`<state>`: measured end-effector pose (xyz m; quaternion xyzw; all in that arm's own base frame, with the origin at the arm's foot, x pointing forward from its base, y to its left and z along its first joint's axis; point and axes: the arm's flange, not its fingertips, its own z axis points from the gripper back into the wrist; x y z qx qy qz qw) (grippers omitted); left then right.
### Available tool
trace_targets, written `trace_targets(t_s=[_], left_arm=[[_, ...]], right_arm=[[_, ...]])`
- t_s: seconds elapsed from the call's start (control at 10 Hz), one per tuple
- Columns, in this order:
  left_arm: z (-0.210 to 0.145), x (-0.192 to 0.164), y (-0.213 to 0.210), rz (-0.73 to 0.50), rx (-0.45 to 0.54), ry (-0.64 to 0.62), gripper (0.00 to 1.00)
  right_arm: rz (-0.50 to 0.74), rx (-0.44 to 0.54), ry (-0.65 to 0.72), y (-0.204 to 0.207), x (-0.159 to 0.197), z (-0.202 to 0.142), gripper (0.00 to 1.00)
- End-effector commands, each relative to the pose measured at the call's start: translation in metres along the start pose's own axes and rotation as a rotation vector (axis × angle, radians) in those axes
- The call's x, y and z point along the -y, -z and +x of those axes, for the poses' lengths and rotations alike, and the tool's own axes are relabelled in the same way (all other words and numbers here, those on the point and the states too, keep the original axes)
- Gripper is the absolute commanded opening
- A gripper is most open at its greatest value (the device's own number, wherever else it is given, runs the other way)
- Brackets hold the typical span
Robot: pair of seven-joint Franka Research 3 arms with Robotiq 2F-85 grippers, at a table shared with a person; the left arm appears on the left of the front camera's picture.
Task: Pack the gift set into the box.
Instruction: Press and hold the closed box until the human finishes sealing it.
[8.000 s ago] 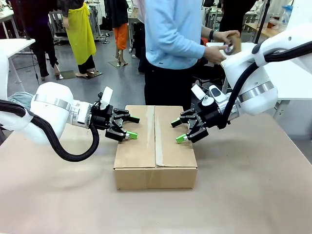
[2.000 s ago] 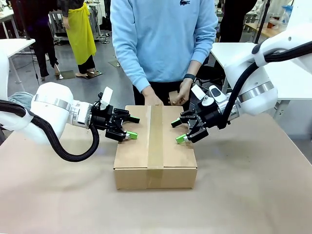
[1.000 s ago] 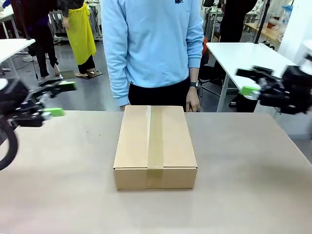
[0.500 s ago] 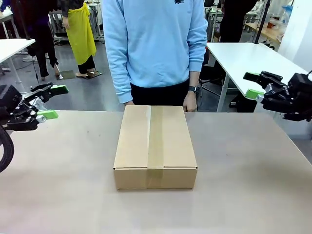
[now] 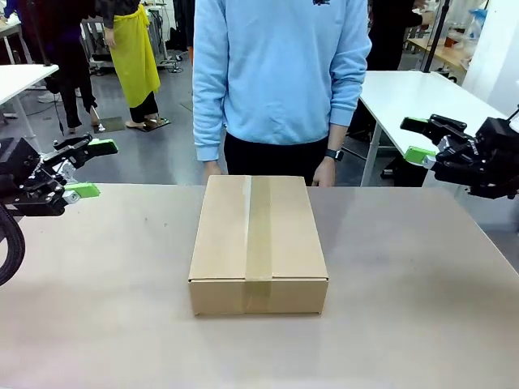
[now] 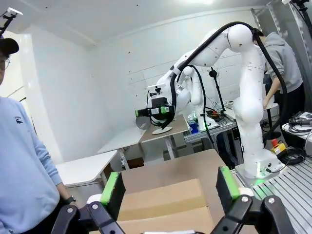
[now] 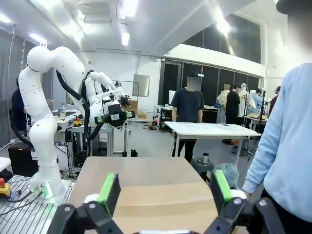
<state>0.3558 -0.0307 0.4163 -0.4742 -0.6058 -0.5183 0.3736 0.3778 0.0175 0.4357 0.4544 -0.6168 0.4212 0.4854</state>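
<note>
No print or label can be read on the box point(image 5: 258, 243); its brown cardboard is plain. A small dark emblem sits on the chest of the person's light blue sweatshirt point(image 5: 280, 65), too small to read.

The box lies shut on the table point(image 5: 405, 308), midway between the two claws and well apart from each. Its top flaps are closed and a strip of tan tape point(image 5: 259, 227) runs along the centre seam and down the near face. The carton is shallow, rectangular and undented.

The left claw point(image 5: 85, 168) hangs at the table's left edge with its green-padded fingers spread and nothing between them; the box is well off to its inner side. In the left wrist view that claw point(image 6: 171, 187) is likewise spread, with the box point(image 6: 165, 204) lying ahead of it.

The right claw point(image 5: 418, 139) hovers beyond the table's right side, fingers apart and empty. In its own wrist view the claw point(image 7: 163, 190) is spread, the box point(image 7: 161, 207) ahead of it.

The person stands just behind the box at the far edge, hands hanging near its far corners. A white table point(image 5: 405, 93) stands behind the right claw.
</note>
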Motion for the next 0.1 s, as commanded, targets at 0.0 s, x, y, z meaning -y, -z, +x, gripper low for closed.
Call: trace_targets(t_s=[0.0], left_arm=[[0.0028,-0.0005,0.0,0.008,-0.001,-0.01,1.0]], right_arm=[[0.008,0.0,0.019,-0.0025,0.001,0.0051,1.0]])
